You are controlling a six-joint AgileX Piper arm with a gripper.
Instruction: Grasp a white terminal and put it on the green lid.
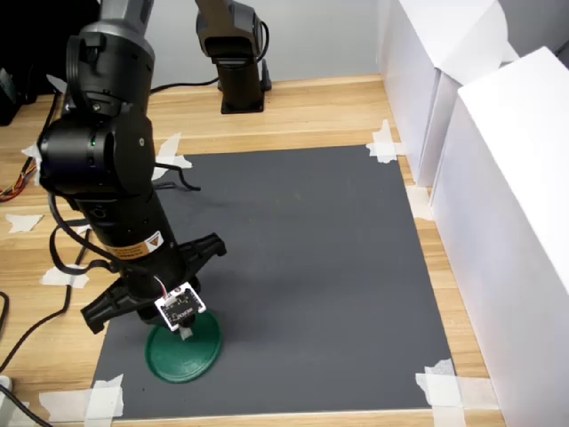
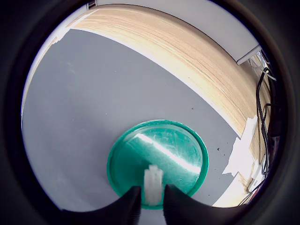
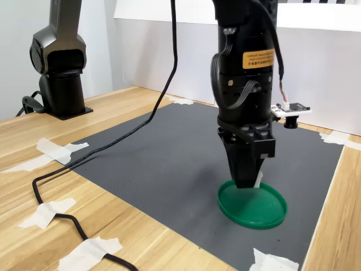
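Item: tiny white blocky plastic terminal, pinched between my black gripper fingers, narrow hold. Position: directly over flat round dark-green plastic lid, near its centre. Grasp done, carry done; release outstanding. Contact with lid: cannot tell.

One exterior camera looks down from high up; the other looks down at a slant from above the table. Both share the grey mat and green lid, which the wrist camera sees close up.
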